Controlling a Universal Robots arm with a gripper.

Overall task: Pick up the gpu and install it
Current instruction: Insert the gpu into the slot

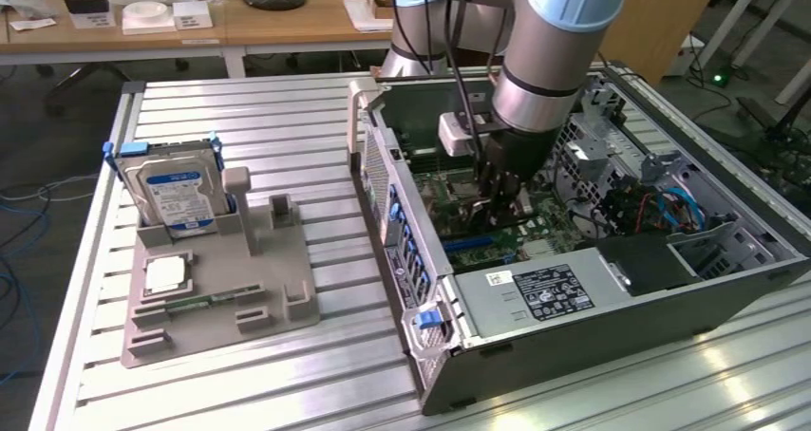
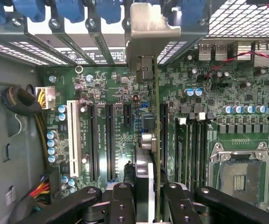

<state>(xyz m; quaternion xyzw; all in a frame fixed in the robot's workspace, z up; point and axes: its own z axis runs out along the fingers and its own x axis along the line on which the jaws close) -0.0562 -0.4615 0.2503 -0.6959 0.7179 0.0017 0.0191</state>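
Fingers [image 2: 149,196] clamped on gpu [image 2: 156,140], card edge-on above motherboard [image 2: 106,93] slots inside case [image 1: 571,289]. Judgement: keep card vertical, bracket aligned with rear opening, press evenly.

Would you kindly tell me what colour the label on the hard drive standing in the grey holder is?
Blue and white label on the hard drive, clearest in the exterior view.

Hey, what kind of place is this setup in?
Probably a robotics lab or workshop. A robot arm works inside an open computer case on a slatted aluminium table, a grey fixture holds a hard drive, and office desks stand behind.
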